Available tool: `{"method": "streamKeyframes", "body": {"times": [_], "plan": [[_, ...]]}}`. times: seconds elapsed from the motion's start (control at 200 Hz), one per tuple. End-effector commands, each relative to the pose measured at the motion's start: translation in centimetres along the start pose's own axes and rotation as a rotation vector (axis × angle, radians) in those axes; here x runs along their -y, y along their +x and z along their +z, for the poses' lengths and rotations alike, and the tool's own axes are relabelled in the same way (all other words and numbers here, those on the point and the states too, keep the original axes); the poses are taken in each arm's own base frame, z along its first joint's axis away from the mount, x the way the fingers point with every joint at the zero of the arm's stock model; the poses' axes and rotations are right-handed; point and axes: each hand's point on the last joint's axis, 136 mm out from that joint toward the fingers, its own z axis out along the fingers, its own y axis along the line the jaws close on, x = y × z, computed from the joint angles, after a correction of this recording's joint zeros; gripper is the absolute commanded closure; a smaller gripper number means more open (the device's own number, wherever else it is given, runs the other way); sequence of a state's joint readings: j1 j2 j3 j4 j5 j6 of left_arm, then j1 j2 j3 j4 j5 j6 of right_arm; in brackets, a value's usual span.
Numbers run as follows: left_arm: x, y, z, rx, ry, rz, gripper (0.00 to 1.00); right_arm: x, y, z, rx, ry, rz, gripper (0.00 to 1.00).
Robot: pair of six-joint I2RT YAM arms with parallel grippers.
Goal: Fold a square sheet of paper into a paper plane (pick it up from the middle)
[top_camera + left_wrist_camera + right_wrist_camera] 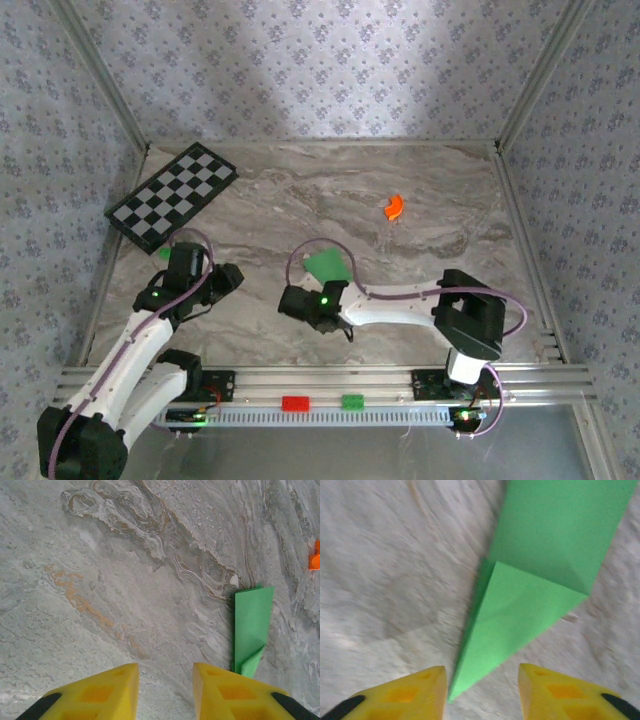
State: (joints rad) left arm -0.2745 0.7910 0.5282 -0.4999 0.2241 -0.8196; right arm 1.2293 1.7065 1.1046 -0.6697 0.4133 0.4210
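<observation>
The square sheet of paper point(328, 264) is bright green and lies on the marble table, folded into a tapering shape with a sharp tip. In the right wrist view the paper point(545, 545) points its tip down between my yellow fingers. My right gripper point(481, 672) is open, and neither finger touches the paper. From above, the right gripper point(318, 290) sits just at the near end of the paper. My left gripper point(166, 669) is open over bare marble, with the paper point(252, 620) lying off to its right. From above, the left gripper point(232, 277) is left of the paper.
A small orange curved piece point(393, 207) lies at the back right. The checkered board point(172, 195) leans at the back left, with a tiny green block point(163, 253) near it. A red block point(295, 403) and a green block point(352, 401) sit on the front rail.
</observation>
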Motion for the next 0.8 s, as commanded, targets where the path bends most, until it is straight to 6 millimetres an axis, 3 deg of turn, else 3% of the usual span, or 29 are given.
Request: {"method": "streamKeyframes", "body": {"times": [0.0,0.13,0.28,0.515,0.655,0.795], "plan": [[0.3,0.5,0.0,-0.034,0.022,0.011,0.65,-0.4,-2.0,-1.6,0.076,-0.252,0.184,0.51],[0.9,1.2,0.8,-0.082,0.065,0.007,0.65,1.1,-2.3,-0.3,0.093,-0.547,0.428,0.52],[1.3,1.8,1.4,-0.132,0.093,0.007,0.67,3.6,-3.0,2.0,0.08,-0.711,0.678,0.77],[1.2,2.4,2.0,-0.167,0.096,-0.001,0.71,3.0,-3.5,3.9,0.037,-0.755,0.765,0.86],[1.1,2.6,2.4,-0.181,0.096,-0.013,0.76,3.2,-0.9,6.7,-0.071,-0.641,0.883,0.89],[1.2,2.8,3.0,-0.202,0.106,-0.022,0.78,2.5,0.1,7.2,-0.089,-0.605,0.978,0.89]]}}
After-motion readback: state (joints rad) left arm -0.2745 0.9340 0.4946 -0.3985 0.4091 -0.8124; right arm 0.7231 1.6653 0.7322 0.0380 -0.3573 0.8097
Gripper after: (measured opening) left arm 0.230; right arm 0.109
